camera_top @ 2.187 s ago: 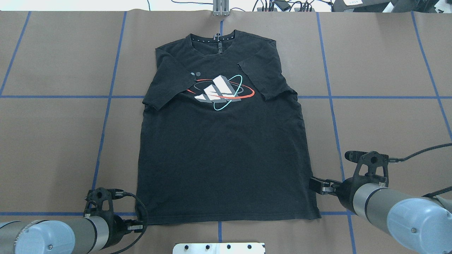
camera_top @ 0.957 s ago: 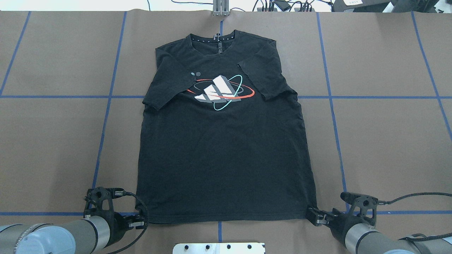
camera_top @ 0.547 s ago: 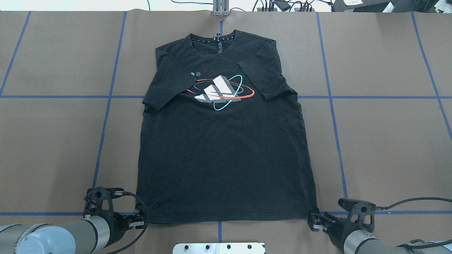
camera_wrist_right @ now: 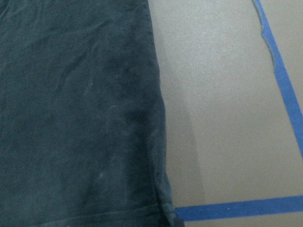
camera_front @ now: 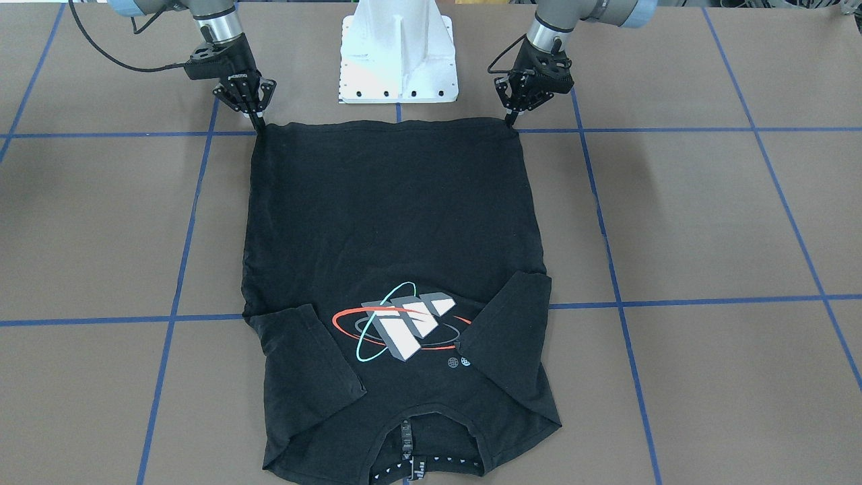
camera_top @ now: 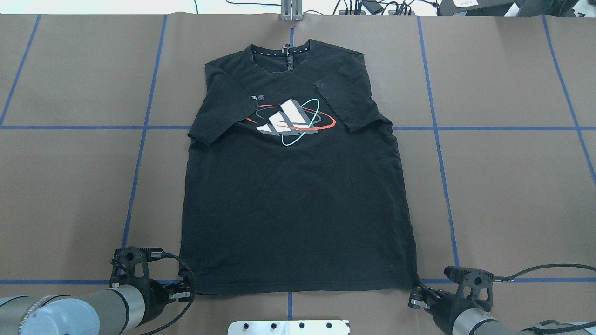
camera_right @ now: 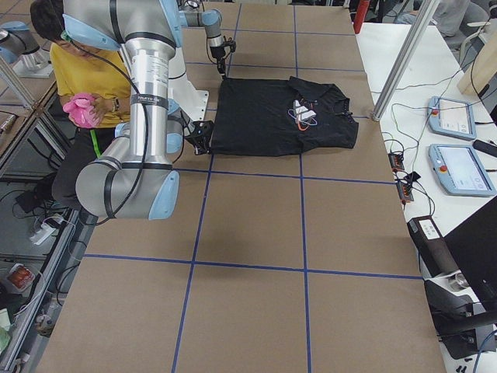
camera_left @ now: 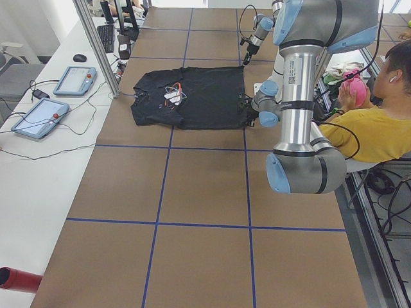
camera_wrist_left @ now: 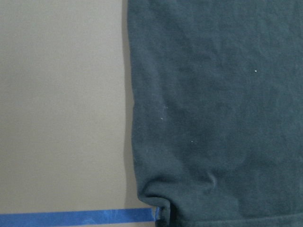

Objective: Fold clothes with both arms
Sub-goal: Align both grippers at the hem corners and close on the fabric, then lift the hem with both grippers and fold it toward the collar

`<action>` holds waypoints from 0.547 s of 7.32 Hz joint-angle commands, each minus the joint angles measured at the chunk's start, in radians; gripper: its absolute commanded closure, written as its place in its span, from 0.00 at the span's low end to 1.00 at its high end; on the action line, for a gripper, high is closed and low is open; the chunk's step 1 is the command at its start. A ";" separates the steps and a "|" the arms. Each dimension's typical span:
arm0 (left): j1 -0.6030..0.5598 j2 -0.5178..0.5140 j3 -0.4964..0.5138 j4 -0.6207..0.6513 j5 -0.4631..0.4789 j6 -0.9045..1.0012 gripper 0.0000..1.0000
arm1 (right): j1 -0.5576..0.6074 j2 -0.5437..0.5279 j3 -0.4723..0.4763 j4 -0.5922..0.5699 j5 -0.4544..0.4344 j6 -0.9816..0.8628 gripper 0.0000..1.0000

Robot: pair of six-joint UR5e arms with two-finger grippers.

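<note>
T-shirt: the black T-shirt (camera_front: 390, 215) is lying flat on the brown worktop (camera_front: 707, 215), print side up, with its hem toward the robot and its collar (camera_front: 411, 465) toward the far edge.

Graphic: the red, teal and white orbit graphic (camera_front: 404, 323) is showing on the chest.

Sleeves: both short sleeves are lying folded inward over the chest. The left sleeve (camera_front: 515, 337) is touching the end of the graphic, and the right sleeve (camera_front: 306, 364) is lying beside it.

Left hand: the left hand (camera_front: 510, 118) is sitting low at the hem corner on the robot's left. Its fingers are drawn together to a point and are pinching the T-shirt there. The wrist view is showing the cloth puckering at that corner.

Right hand: the right hand (camera_front: 258, 121) is sitting at the opposite hem corner. Its fingers are likewise tapering together and pinching the corner of the T-shirt.

Base pedestal: the white base pedestal (camera_front: 397, 54) is standing between the two hands, just behind the hem.

Tape: blue tape lines (camera_front: 673, 130) are crossing the worktop in a grid, one running level with the hem.

Person: a person in a yellow top (camera_left: 376, 131) is sitting behind the robot, off the worktop.
</note>
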 commanded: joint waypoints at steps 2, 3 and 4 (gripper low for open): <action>0.000 -0.002 -0.002 0.000 0.000 -0.001 1.00 | 0.004 -0.008 0.048 -0.014 -0.001 -0.002 1.00; -0.002 -0.003 -0.020 0.000 -0.006 0.002 1.00 | 0.004 -0.016 0.126 -0.084 0.002 -0.002 1.00; -0.014 0.008 -0.073 0.008 -0.017 0.013 1.00 | 0.004 -0.020 0.230 -0.179 0.007 -0.002 1.00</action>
